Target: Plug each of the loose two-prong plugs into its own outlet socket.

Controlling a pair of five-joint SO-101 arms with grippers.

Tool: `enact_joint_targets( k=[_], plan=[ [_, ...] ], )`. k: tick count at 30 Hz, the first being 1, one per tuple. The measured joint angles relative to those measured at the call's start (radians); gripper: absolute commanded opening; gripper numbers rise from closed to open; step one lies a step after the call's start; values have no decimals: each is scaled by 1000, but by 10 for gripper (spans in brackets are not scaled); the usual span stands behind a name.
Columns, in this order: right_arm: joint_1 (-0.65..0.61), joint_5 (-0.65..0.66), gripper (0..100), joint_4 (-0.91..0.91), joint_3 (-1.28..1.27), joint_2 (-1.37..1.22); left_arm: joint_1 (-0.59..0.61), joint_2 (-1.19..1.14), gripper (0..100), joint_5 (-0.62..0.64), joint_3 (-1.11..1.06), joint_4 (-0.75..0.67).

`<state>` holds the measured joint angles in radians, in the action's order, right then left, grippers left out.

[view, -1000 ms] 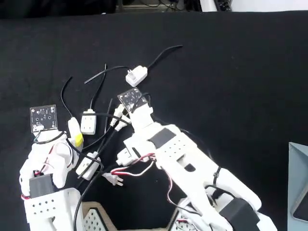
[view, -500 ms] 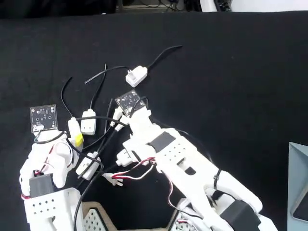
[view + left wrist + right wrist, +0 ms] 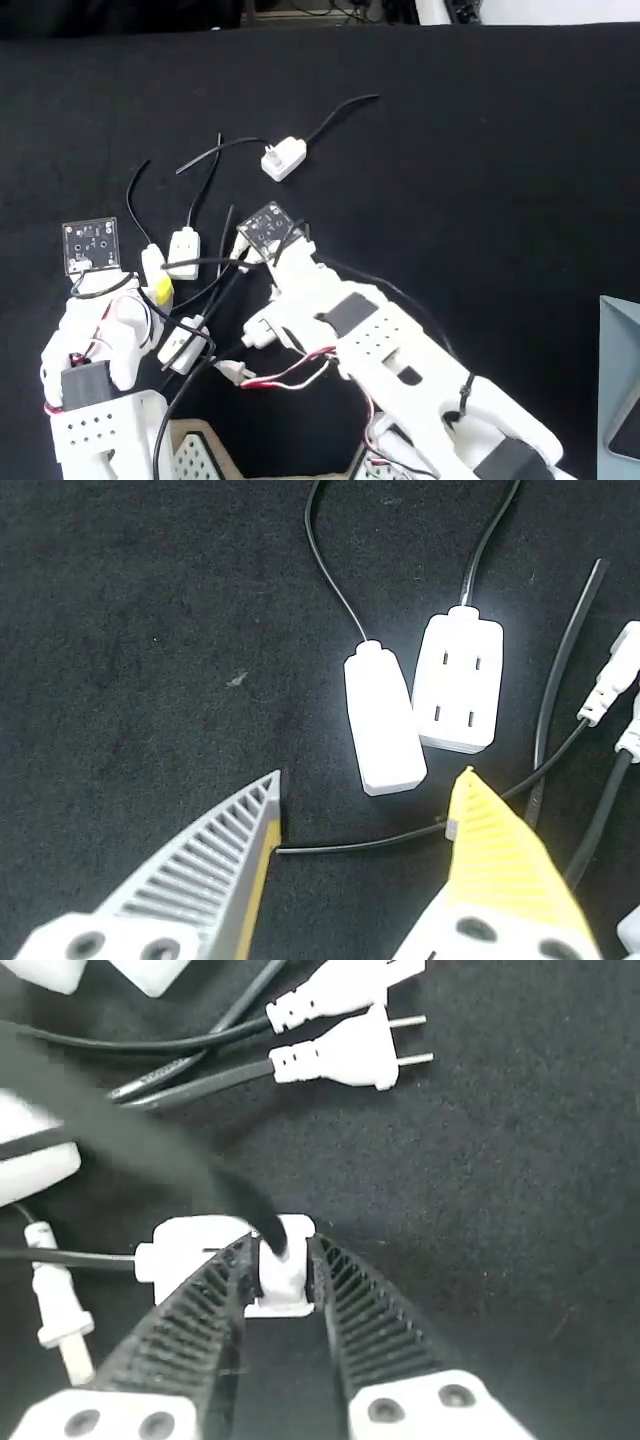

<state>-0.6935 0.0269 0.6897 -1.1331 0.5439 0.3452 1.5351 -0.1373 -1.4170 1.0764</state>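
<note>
My right gripper [image 3: 280, 1245] is shut on a small white plug [image 3: 281, 1282] with a black cord. That plug presses against a white block [image 3: 190, 1246] beside it; I cannot tell if they are joined. Two loose two-prong plugs [image 3: 350, 1055] lie just beyond, and a third plug [image 3: 55, 1300] lies off to one side. My left gripper [image 3: 370, 780] is open over a black cord [image 3: 360, 842], just short of a white outlet socket [image 3: 460, 685] and a plain white block [image 3: 383, 720]. In the high view the right arm [image 3: 330, 300] reaches mid-table and another socket [image 3: 283, 158] lies farther back.
Black cords [image 3: 205, 160] loop across the black table [image 3: 480, 150] between the two arms. A loose plug [image 3: 232, 372] lies near the arm bases beside red and white wires. A grey box [image 3: 620, 370] stands at the right edge.
The right arm has turned its gripper slightly, almost on the spot, bringing the cord along. The left arm has stayed put.
</note>
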Motion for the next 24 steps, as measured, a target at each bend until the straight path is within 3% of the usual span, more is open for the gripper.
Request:
enact_joint_targets(
  k=[11, 24],
  plan=[
    [-9, 35, 12, -92, -60, 2, 0, 0, 270, 0, 0, 0],
    [-9, 34, 12, 6, -8, 11, 0, 0, 270, 0, 0, 0]
  ],
)
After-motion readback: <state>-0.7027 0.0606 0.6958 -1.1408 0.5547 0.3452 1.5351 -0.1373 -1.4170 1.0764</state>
